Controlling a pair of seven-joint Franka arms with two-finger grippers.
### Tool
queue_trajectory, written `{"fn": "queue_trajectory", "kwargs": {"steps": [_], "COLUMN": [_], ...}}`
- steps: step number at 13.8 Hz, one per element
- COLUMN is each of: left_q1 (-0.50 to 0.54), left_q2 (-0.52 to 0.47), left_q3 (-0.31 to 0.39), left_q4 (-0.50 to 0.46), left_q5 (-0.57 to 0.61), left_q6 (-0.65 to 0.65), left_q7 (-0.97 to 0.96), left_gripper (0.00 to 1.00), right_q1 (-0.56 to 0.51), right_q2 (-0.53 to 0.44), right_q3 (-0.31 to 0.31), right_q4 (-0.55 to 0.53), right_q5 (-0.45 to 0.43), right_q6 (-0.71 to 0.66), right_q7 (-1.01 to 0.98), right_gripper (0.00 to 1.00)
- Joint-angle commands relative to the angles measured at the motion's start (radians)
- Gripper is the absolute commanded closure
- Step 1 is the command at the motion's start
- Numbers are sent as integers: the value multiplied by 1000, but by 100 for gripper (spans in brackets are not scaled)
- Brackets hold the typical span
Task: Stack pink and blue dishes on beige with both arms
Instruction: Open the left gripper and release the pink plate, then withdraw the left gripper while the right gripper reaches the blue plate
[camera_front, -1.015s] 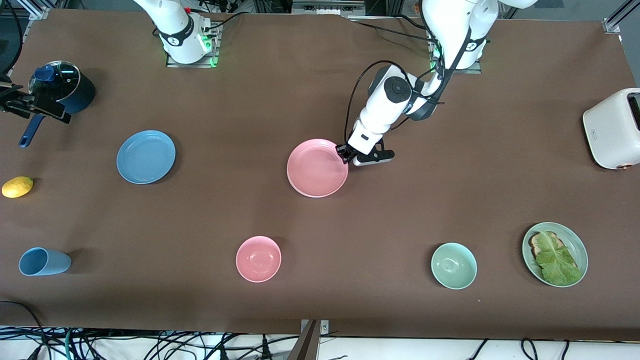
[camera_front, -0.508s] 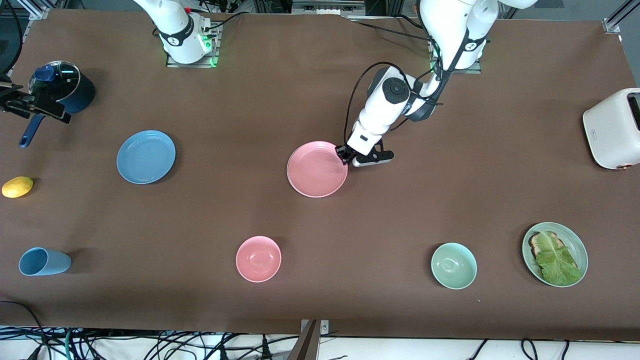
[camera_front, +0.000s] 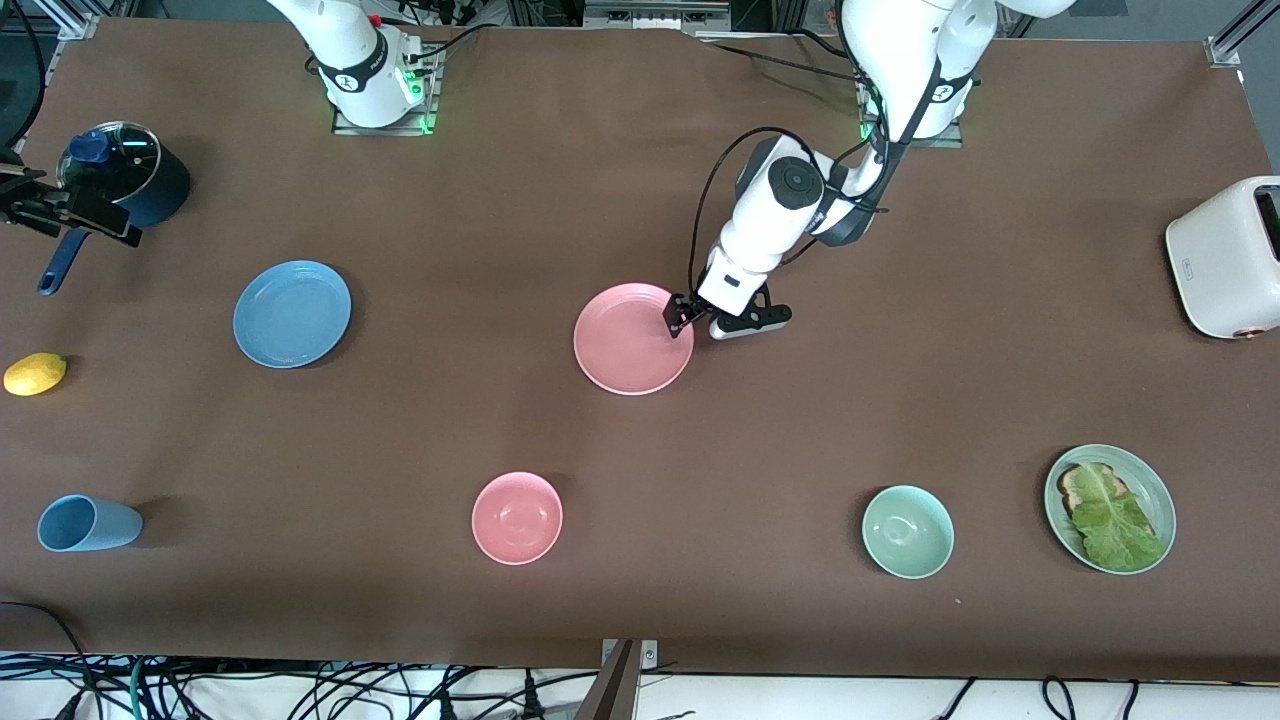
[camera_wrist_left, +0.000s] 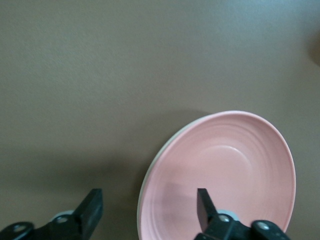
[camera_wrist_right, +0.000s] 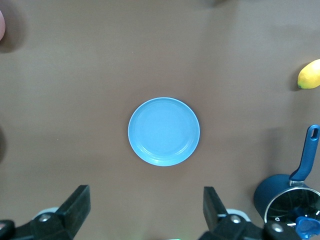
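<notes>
Straddling the rim of the pink plate (camera_front: 633, 338) at the edge nearest the left arm's base, the left gripper (camera_front: 695, 321) has its fingers spread apart, one finger (camera_wrist_left: 204, 204) over the plate's inside and the other over the brown table (camera_front: 900, 380) just outside the rim, neither one pinching the plate. Under the pink plate a thin pale edge shows (the beige plate (camera_wrist_left: 146, 184), almost wholly covered), so the pink one sits stacked on it near the middle of the table.

High above the blue plate (camera_wrist_right: 164, 131) hangs the right gripper (camera_wrist_right: 145, 210), released and empty, its fingers wide to either side of the plate in the wrist view. That blue plate lies flat on the table toward the right arm's end, well apart from the pink stack. Beside it, farther toward that end, are a dark blue pot (camera_wrist_right: 287, 197) and a lemon (camera_wrist_right: 310, 74).
</notes>
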Motion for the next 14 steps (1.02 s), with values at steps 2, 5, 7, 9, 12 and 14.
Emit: {"fn": "queue_trajectory", "kwargs": {"steps": [2, 5, 7, 9, 12, 14], "left_q1": [-14, -9, 2, 52, 201, 296], "left_q2": [-15, -79, -110, -122, -136, -139], "left_q3": [79, 186, 261, 309, 314, 311], "left_q4": [15, 23, 61, 117, 188, 234], "left_q5": [-24, -22, -22, -24, -19, -6], "left_q6": [-36, -200, -344, -484, -647, -760], "left_q7": [157, 336, 468, 618, 807, 918], "left_gripper": [8, 4, 1, 1, 1, 1], "right_q1": [1, -2, -6, -8, -9, -55], "right_q2": [36, 106, 139, 152, 235, 333], "right_q3": [10, 10, 2, -36, -84, -107], "right_q4": [5, -44, -107, -184, -224, -224], "right_q5": [-10, -8, -1, 4, 15, 71], "right_q6": [-24, -28, 44, 138, 219, 276], "right_q7": [6, 10, 10, -5, -59, -181], "right_gripper": [0, 0, 0, 0, 0, 0]}}
